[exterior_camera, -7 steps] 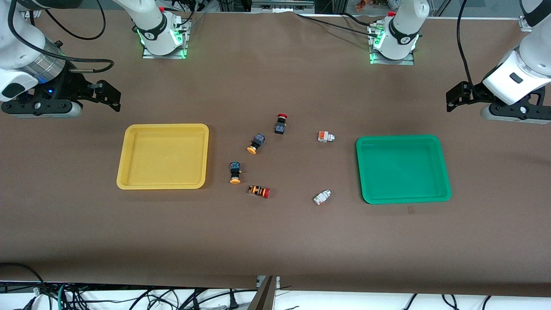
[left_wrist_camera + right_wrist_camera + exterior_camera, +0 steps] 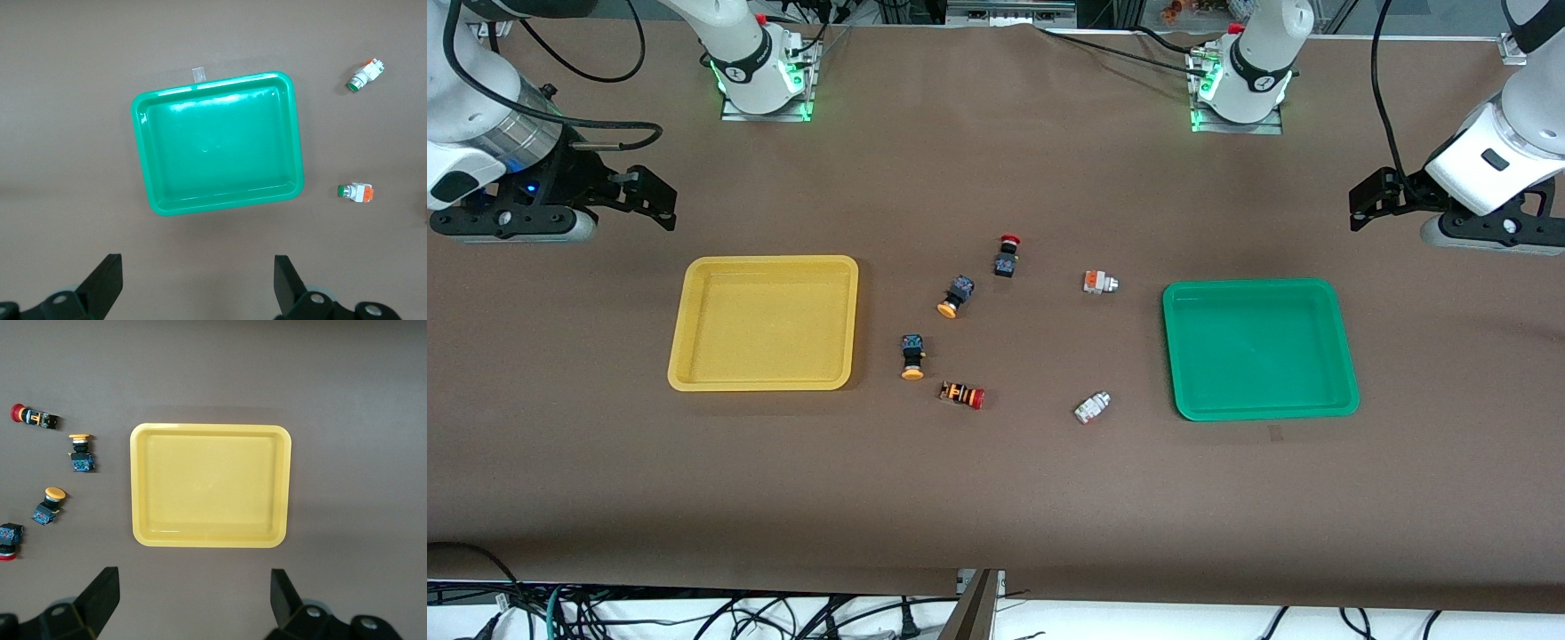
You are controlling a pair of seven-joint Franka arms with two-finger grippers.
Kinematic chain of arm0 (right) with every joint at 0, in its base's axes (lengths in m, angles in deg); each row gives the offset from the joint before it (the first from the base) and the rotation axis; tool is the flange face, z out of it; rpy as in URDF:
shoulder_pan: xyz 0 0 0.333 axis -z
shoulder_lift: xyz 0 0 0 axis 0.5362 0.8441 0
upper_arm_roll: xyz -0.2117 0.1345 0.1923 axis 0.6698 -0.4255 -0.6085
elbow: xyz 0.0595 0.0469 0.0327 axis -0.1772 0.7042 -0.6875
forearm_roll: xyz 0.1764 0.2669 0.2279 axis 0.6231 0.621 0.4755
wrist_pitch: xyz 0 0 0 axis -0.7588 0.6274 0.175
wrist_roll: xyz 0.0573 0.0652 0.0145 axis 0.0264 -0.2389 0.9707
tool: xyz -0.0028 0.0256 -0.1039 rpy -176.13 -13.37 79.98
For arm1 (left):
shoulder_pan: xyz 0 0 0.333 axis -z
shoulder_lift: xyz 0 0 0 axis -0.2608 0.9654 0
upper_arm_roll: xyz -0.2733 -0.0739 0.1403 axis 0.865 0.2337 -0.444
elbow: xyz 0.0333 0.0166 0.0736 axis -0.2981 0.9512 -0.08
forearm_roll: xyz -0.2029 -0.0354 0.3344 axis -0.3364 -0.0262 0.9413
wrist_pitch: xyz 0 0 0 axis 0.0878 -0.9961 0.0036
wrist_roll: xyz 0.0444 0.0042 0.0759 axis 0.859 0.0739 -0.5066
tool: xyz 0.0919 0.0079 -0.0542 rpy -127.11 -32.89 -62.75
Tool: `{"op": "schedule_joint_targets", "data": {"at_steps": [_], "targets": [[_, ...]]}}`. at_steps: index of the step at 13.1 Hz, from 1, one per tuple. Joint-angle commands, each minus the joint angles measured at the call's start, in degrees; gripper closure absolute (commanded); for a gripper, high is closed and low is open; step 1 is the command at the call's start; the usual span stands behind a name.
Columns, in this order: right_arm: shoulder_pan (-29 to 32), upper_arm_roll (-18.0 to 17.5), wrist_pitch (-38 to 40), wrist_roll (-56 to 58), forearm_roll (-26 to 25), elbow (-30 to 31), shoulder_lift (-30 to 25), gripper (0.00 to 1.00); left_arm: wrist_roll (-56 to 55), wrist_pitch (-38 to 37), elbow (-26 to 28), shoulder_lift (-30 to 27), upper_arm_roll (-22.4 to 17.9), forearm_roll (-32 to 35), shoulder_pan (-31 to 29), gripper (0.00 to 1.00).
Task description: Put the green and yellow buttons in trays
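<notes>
nothing is sorted yet: both the yellow tray (image 2: 763,323) and the green tray (image 2: 1258,348) are empty. the two yellow-capped buttons (image 2: 956,295) (image 2: 912,356) lie between the trays, just beside the yellow one. the right gripper (image 2: 660,197), fingers apart and empty, hangs off that tray's 10 o'clock corner, so the buttons lie toward its 4 o'clock. the green-capped buttons (image 2: 1099,283) (image 2: 1092,407) sit beside the green tray; the left gripper (image 2: 1371,200), also spread, waits at that tray's 1 o'clock.

A yellow tray (image 2: 764,323) sits at nine o'clock on the brown counter (image 2: 996,498), a green tray (image 2: 1259,348) at three. Six switches lie between them. The right tool (image 2: 660,197) and left tool (image 2: 1362,203) hover at the counter's ends.
</notes>
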Motion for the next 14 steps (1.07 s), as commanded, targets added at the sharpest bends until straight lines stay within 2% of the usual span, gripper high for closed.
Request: {"op": "schedule_joint_targets", "data": {"at_steps": [1, 9, 11, 14], "targets": [[0.4, -0.6, 0.7, 0.6, -0.7, -1.3, 0.5, 0.00, -0.2, -2.4, -1.5, 0.6, 0.3, -1.5, -0.2, 0.00], [-1.5, -0.8, 0.1, -0.4, -0.7, -1.4, 1.0, 0.00, 0.2, -3.1, -1.5, 1.6, 0.4, -1.5, 0.8, 0.00], [-2.3, -0.8, -0.8, 0.4, -0.5, -1.5, 2.2, 0.00, 0.4, -2.3, -3.5, 4.8, 0.8, -1.5, 2.1, 0.00], [-4.1, -0.8, -6.5, 0.8, 0.1, -2.0, 8.3, 0.00, 0.4, -2.4, -8.4, 11.2, 1.4, -0.7, 6.1, 0.00]]}}
